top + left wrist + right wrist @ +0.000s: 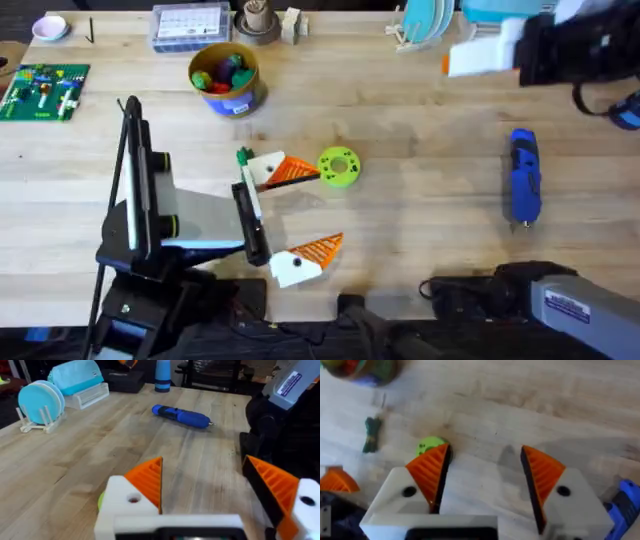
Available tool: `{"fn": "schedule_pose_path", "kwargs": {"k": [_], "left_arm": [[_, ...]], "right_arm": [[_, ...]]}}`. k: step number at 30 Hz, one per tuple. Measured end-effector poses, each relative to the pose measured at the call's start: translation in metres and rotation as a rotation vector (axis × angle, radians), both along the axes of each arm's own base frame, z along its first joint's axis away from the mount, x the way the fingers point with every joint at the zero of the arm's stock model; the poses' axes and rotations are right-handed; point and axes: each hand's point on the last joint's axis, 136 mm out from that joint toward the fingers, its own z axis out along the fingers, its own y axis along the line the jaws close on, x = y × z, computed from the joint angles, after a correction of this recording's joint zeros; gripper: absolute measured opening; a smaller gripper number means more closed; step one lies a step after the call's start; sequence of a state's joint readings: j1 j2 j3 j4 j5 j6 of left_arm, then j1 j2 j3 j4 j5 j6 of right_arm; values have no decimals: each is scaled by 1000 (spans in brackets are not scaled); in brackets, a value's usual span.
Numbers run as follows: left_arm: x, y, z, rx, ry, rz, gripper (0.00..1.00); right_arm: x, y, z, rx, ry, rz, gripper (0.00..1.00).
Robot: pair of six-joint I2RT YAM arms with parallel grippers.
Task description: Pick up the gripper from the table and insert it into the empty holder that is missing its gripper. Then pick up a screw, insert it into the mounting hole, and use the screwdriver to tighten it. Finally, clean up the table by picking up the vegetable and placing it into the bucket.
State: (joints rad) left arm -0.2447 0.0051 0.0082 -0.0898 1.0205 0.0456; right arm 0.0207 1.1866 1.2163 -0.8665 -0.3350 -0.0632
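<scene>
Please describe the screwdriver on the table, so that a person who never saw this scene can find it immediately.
Look at the right half of the wooden table, in the open area away from the other items. The screwdriver lies there alone, flat on the wood. It is the only bright blue, thick pen-shaped tool, with a thin dark metal tip at one end.

The right gripper (482, 475) hangs above the wooden table (530, 405), its white fingers with orange ribbed pads (427, 471) spread wide apart with nothing between them. A green disc (429, 445) peeks from behind one pad. A small green vegetable (371, 433) lies nearby. The blue screwdriver (625, 507) lies beside the other finger.
</scene>
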Motion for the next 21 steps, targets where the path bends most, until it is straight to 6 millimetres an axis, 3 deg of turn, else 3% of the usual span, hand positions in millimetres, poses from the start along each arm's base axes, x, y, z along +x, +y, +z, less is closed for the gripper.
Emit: {"fn": "schedule_pose_path", "kwargs": {"k": [11,21], "left_arm": [[0,0,0,0,0,-1,993],[0,0,0,0,0,-1,993]], "right_arm": [[-50,71,-23,-80,72,411,852],[-69,110,-84,-223,122,614,849]]}}
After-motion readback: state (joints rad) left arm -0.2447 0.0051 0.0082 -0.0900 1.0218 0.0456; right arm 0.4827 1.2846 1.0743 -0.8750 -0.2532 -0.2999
